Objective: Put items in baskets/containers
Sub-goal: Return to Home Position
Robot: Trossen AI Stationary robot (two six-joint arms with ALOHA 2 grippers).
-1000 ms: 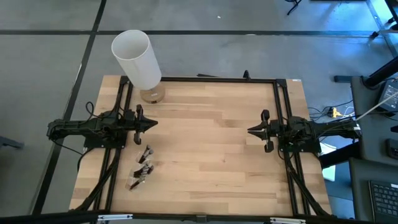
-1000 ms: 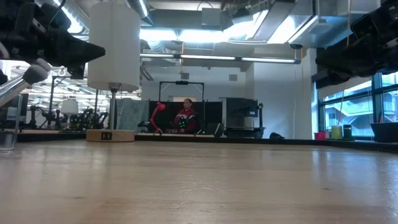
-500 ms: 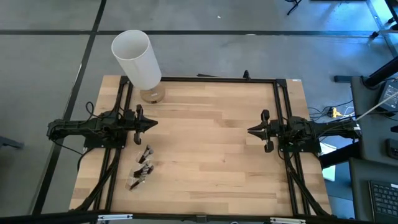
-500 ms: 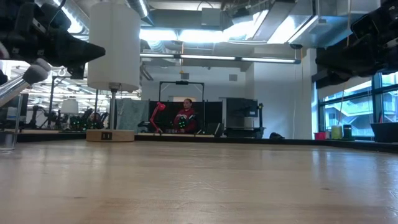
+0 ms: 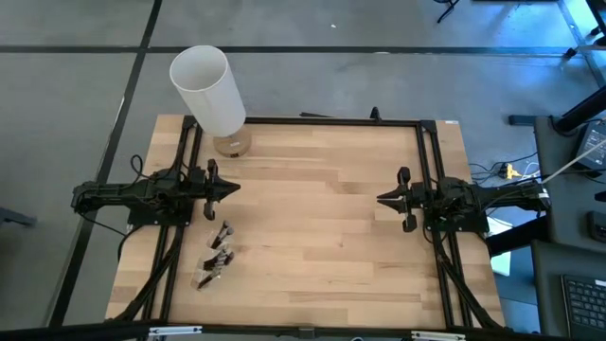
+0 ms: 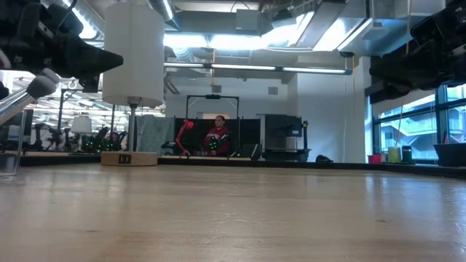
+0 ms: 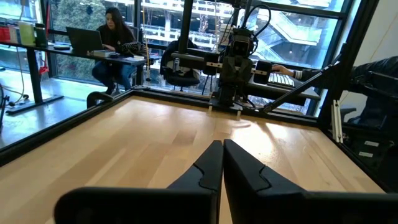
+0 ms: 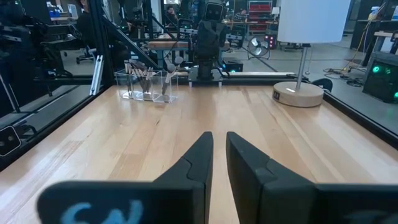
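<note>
A small clear container stands on the table's near-left part, and thin dark brushes stick up out of it. In the right wrist view the clear container shows as a low box with the brushes upright inside. A pale-tipped brush and the container's wall show at the low view's left edge. My left gripper hovers shut just beyond the container, toward the far edge. My right gripper waits at the table's right, its fingers a narrow gap apart.
A tall white cylinder on a tan base stands at the far-left corner. A black frame runs along the table's edges. Bare wood lies between the two arms. A person sits in the room beyond the table.
</note>
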